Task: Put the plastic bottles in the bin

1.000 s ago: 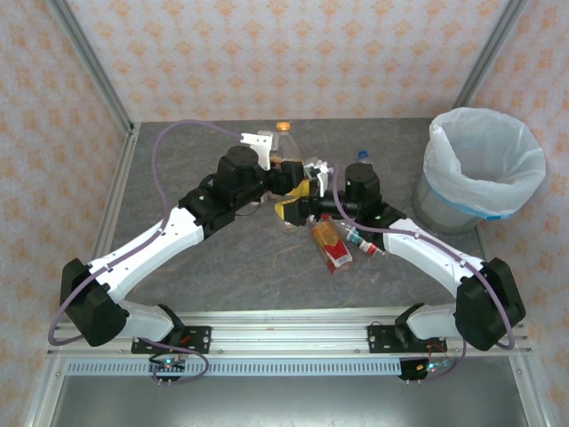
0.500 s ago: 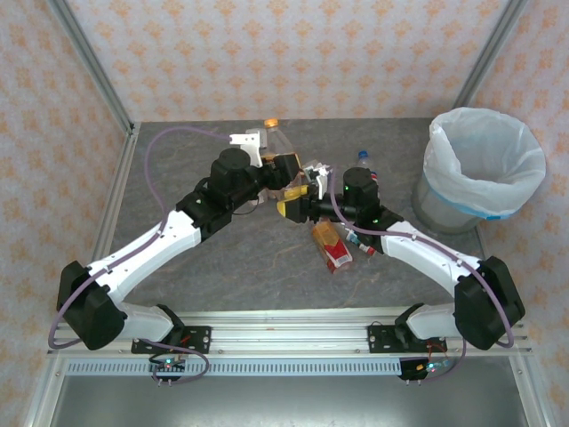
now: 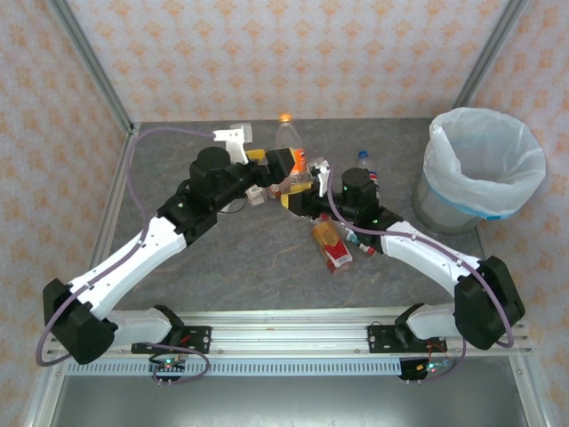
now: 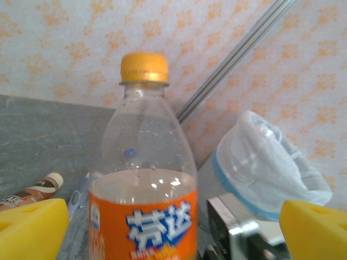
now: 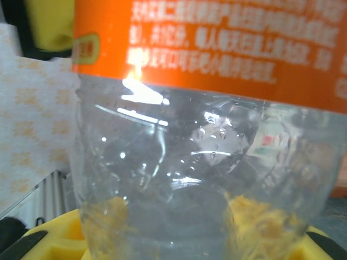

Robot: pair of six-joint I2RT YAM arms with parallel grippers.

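An orange-label plastic bottle point(image 3: 290, 158) with an orange cap stands upright above the table's middle. My right gripper point(image 3: 299, 187) is shut on its clear lower part; in the right wrist view the bottle point(image 5: 206, 135) sits between yellow pads point(image 5: 59, 238) pressed against it. My left gripper point(image 3: 269, 173) is open around the same bottle point(image 4: 143, 179), its yellow pads point(image 4: 32, 227) standing well clear on both sides. The bin point(image 3: 484, 165), lined with a white bag, stands at the back right.
More plastic bottles lie on the table: a red-and-orange one point(image 3: 331, 245), a small one point(image 3: 361, 238) beside it, a blue-capped one point(image 3: 364, 162), and a tan-capped one point(image 4: 32, 190). The bin point(image 4: 260, 168) rises beyond the held bottle. Frame posts stand at the back corners.
My left gripper has opened and drawn back to the left, letting go of the orange-label bottle. My right gripper has closed on the bottle's lower part.
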